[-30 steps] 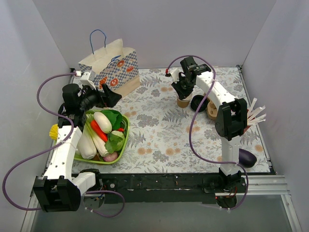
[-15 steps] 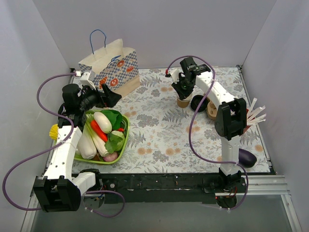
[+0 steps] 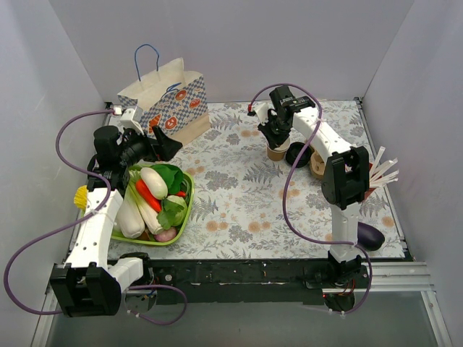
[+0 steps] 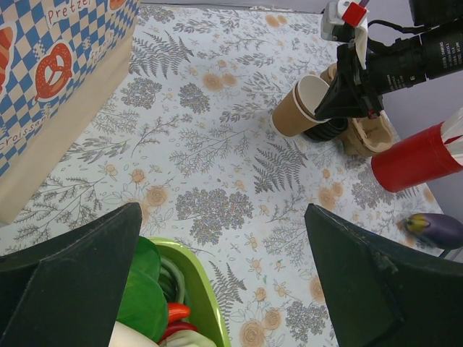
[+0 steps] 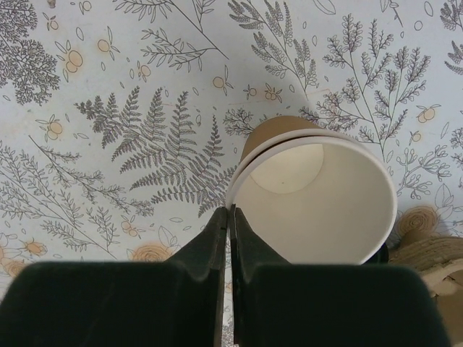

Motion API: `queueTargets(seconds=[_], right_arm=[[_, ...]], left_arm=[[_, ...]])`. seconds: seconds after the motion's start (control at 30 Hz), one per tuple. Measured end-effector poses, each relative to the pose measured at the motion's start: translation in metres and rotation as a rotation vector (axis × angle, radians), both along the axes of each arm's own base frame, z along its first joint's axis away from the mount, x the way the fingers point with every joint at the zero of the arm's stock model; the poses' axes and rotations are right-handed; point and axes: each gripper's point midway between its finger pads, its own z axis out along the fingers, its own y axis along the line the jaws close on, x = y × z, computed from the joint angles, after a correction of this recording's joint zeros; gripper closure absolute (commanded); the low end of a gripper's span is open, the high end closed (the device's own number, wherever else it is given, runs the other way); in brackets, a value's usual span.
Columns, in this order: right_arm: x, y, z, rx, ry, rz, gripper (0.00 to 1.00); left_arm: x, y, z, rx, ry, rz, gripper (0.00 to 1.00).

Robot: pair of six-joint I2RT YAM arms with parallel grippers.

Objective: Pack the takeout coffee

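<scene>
- The bench [image 3: 239,217] is covered edge to edge by a pale cloth [image 5: 108,144] printed with grey ferns and small orange flowers.
- A plain pale-grey back wall [image 3: 253,43] closes the 12 o'clock side.
- The first side wall [image 3: 36,79] stands at 9 o'clock; the second side wall [image 3: 427,79] stands at 3 o'clock. Both match the back wall and meet it at vertical corners.
- A black mounting rail [image 3: 239,273] runs along the 6 o'clock edge of the bench.
- A bare metal rail [image 3: 405,269] lies at 4 o'clock.
- Lighting is even and diffuse; shadows on the cloth are soft.
</scene>
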Motion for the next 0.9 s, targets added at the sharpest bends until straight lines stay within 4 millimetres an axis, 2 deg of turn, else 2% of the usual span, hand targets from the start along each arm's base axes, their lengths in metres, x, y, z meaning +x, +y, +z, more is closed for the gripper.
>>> queueTargets(seconds=[0.17, 0.3, 0.53, 0.77, 0.9], right_arm=[[0.001, 0.0, 0.0, -0.004, -0.008, 0.018, 0.99], [0.001, 0.001, 0.001, -0.002, -0.015, 0.047, 0.99], [-0.003, 0.002, 0.019, 0.021, -0.078, 0.106, 0.99], [-0.013, 0.005, 0.046, 0.075, -0.154, 0.154, 0.99], [-0.013, 0.007, 0.048, 0.081, -0.166, 0.156, 0.99]], left_arm=[[0.001, -0.002, -0.001, -0.014, 0.012, -0.01, 0.02], [0.002, -0.008, -0.007, -0.041, 0.043, -0.04, 0.05], [0.026, -0.023, -0.027, -0.096, 0.168, -0.08, 0.07], [0.037, -0.074, -0.036, -0.114, 0.235, -0.185, 0.07], [0.041, -0.106, -0.046, -0.135, 0.285, -0.245, 0.07]])
